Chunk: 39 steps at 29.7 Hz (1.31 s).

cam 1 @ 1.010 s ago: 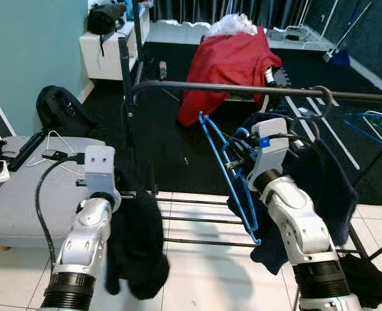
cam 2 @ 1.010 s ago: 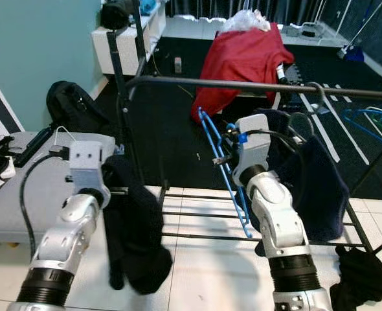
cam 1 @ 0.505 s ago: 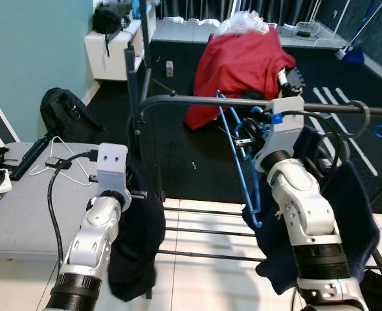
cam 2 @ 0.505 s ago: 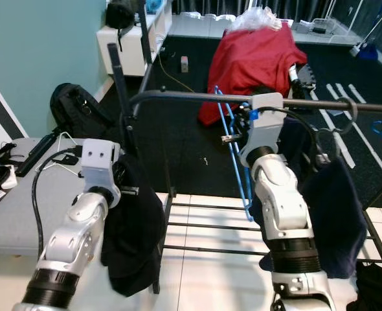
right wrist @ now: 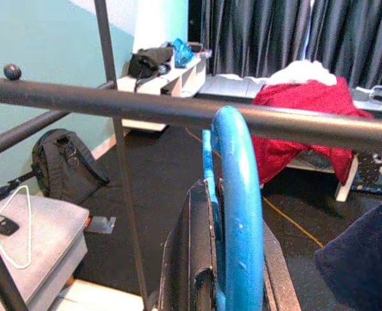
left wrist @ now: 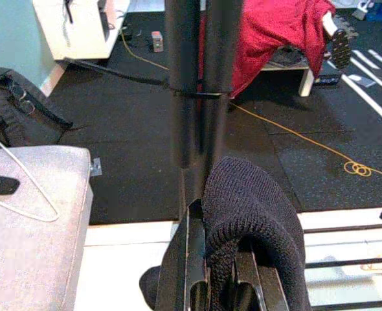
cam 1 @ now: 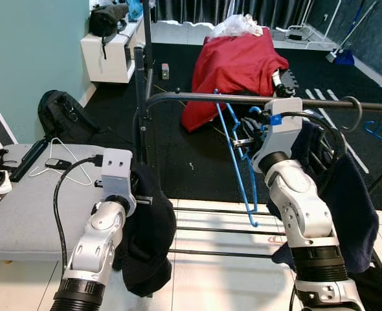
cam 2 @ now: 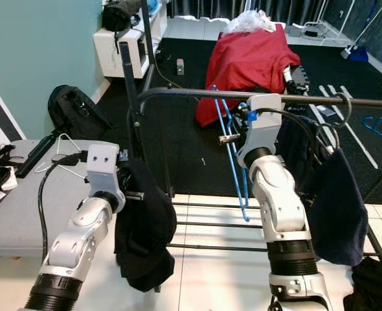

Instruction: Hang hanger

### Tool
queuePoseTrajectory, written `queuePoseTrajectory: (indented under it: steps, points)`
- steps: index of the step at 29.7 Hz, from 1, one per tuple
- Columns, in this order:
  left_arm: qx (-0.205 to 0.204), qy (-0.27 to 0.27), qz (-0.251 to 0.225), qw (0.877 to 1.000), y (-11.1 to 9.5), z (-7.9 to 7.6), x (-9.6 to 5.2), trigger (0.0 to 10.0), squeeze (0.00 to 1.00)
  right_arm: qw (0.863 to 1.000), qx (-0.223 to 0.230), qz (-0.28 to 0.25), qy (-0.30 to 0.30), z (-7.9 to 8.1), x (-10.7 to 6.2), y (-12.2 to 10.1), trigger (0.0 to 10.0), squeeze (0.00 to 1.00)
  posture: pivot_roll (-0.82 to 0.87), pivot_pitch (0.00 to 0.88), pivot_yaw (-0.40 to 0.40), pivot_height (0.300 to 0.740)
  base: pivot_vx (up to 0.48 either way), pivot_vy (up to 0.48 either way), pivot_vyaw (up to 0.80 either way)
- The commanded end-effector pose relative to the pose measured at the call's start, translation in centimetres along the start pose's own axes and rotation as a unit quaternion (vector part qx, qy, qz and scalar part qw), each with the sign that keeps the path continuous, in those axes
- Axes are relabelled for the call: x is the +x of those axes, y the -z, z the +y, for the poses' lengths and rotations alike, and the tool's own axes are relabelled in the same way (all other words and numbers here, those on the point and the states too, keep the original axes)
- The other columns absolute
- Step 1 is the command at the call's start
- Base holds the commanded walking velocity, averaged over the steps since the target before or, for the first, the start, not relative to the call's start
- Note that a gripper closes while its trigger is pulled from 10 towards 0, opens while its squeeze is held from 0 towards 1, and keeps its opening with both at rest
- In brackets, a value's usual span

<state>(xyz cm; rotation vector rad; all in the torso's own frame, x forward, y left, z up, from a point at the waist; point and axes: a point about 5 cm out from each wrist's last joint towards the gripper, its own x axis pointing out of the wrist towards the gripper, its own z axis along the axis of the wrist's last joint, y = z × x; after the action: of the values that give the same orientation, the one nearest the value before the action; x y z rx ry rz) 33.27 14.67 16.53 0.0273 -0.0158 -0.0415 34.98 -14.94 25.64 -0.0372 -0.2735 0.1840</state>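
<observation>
Hanger (cam 1: 237, 155), blue, sits centre frame, clamped in the right gripper (cam 1: 248, 137) fingers; its hook (right wrist: 237, 168) is just below the rail (cam 1: 256, 99), right at it in the wrist view, contact unclear. Rail runs across the upper middle. Left gripper (left wrist: 210, 285) at lower left, fingers shut on a black garment (cam 1: 146, 240) that hangs down from it. Dark cloth (cam 1: 346, 201) hangs off the rail at right. Red cloth (cam 1: 233, 65) upper centre, behind. Grey bed (cam 1: 22, 214) at left with a white hanger (cam 1: 65, 155) on it.
</observation>
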Motion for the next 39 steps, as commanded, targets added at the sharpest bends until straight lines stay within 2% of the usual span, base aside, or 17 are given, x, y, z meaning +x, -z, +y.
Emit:
queuePoseTrajectory:
  steps: [1,5,6,14,16,18,19,22,31,35,39]
  points:
    - [-0.003,0.000,0.001,1.000,-0.1,0.1,-0.2,10.0,0.00,1.000,0.004,-0.025,0.009,-0.6,0.2,-0.9,10.0,0.00,-0.04,0.116,-0.005,0.740,0.000,0.000,0.00]
    - [-0.003,0.002,0.003,1.000,-0.1,0.0,-0.1,10.0,0.00,0.999,0.010,-0.016,0.028,-1.5,0.6,-0.7,10.0,0.00,-0.04,0.116,-0.002,0.740,0.000,0.000,0.00]
    - [0.001,0.004,0.005,1.000,-0.1,0.0,-0.1,10.0,0.00,0.999,0.017,0.003,0.029,-2.0,0.8,-0.3,10.0,0.00,-0.04,0.118,0.000,0.740,0.000,0.000,0.00]
    - [0.003,0.005,0.006,1.000,-0.2,0.0,0.0,10.0,0.00,0.999,0.024,0.027,0.026,-2.5,1.0,0.4,10.0,0.00,-0.04,0.116,0.003,0.740,0.000,0.000,0.00]
    - [0.008,0.003,0.010,1.000,-0.2,0.1,0.2,10.0,0.00,0.999,0.025,0.032,0.020,-2.9,1.5,0.3,10.0,0.00,-0.04,0.119,0.009,0.740,0.000,0.000,0.00]
    - [0.012,-0.001,0.012,1.000,-0.3,0.2,0.4,10.0,0.00,1.000,0.018,0.019,0.013,-3.5,2.8,-0.9,10.0,0.00,-0.03,0.126,0.011,0.740,0.000,0.000,0.00]
    - [0.012,-0.001,0.012,1.000,-0.3,0.2,0.4,10.0,0.00,1.000,0.018,0.019,0.013,-3.5,2.8,-0.9,10.0,0.00,-0.03,0.126,0.011,0.740,0.000,0.000,0.00]
    - [0.017,-0.002,0.010,1.000,-0.5,0.4,0.4,10.0,0.00,1.000,0.006,-0.005,-0.001,-3.5,4.3,-2.4,10.0,0.00,-0.02,0.129,0.004,0.740,0.000,0.000,0.00]
    - [0.018,-0.004,0.010,1.000,-0.5,0.5,0.3,10.0,0.00,1.000,0.005,-0.017,-0.008,-3.1,4.7,-2.9,10.0,0.00,-0.02,0.133,0.003,0.740,0.000,0.000,0.00]
    - [0.022,0.000,0.013,1.000,-0.6,0.6,0.4,10.0,0.00,1.000,-0.001,0.010,-0.010,-3.2,5.4,-2.6,10.0,0.00,-0.01,0.138,0.009,0.740,0.000,0.000,0.00]
    - [0.035,0.018,0.028,0.999,-0.5,0.5,0.7,10.0,0.00,0.998,-0.029,0.055,-0.023,-3.1,6.5,-2.5,10.0,0.00,-0.01,0.163,0.018,0.740,0.000,0.000,0.00]
